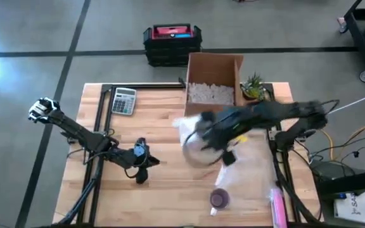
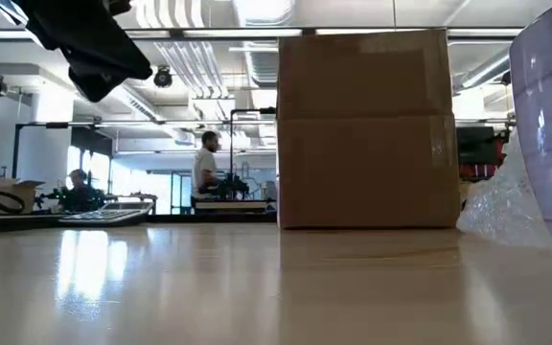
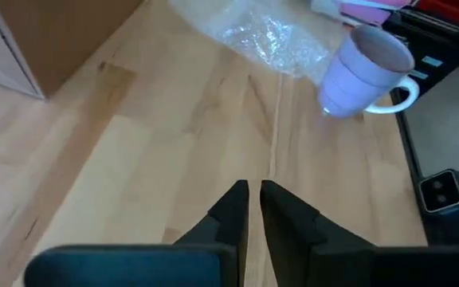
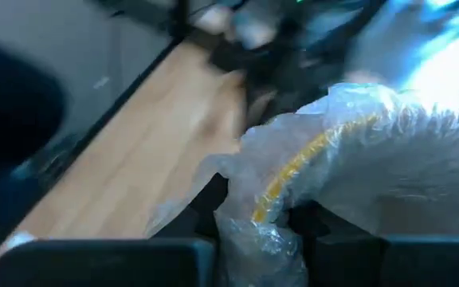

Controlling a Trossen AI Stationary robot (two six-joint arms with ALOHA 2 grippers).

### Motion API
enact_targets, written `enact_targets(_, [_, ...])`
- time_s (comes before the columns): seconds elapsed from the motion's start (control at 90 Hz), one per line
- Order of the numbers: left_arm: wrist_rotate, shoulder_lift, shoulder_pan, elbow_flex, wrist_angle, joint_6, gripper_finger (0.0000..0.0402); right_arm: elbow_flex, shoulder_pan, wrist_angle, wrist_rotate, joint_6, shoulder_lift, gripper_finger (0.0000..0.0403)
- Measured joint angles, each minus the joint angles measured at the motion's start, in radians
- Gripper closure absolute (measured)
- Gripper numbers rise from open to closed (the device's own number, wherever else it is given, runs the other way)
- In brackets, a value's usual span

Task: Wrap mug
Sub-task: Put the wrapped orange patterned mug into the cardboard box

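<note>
Bubble wrap (image 4: 325, 159) bunched in the right gripper's (image 4: 257, 211) clamped jaws; mug (image 1: 219, 199) lies apart.

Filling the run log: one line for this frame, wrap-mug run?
task: wrap mug | left gripper: shut, idle over table | right gripper: shut on bubble wrap, lifted | mug: upright on table, unwrapped

Overhead looks straight down — low view, table-level, shares the box (image 1: 213, 71).
</note>
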Motion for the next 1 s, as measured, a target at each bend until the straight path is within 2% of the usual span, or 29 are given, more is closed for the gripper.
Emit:
enact_targets(0.122, [-0.003, 0.003, 0.000, -0.001, 0.003, 0.000, 0.0379, 0.005, -0.080, 0.029, 0.152, -0.020, -0.068, 0.0358])
enact_targets(0.211, [-0.003, 0.004, 0.000, -0.001, 0.006, -0.001, 0.0379, 0.010, -0.187, 0.050, 0.267, -0.022, -0.106, 0.0358])
enact_targets(0.3, [-0.003, 0.007, 0.001, -0.001, 0.006, -0.002, 0.0379, 0.011, -0.325, 0.047, 0.308, -0.003, -0.106, 0.0358])
enact_targets(0.444, [-0.005, 0.007, 0.002, -0.001, 0.007, -0.008, 0.0380, 0.008, -0.541, 0.019, 0.256, 0.052, -0.032, 0.0359])
enact_targets(0.6, [-0.005, 0.007, 0.002, -0.001, 0.007, -0.011, 0.0380, 0.008, -0.699, -0.065, 0.103, 0.096, 0.078, 0.0359])
enact_targets(0.822, [-0.005, 0.007, 0.002, -0.001, 0.008, -0.011, 0.0380, 0.005, -0.729, -0.261, 0.041, 0.056, 0.262, 0.0359])
enact_targets(0.922, [-0.005, 0.007, 0.002, -0.001, 0.008, -0.011, 0.0380, 0.003, -0.727, -0.295, -0.024, 0.038, 0.322, 0.0359])
enact_targets(1.0, [-0.005, 0.007, 0.002, -0.003, 0.007, -0.011, 0.0380, 0.003, -0.720, -0.318, -0.035, 0.030, 0.361, 0.0359])
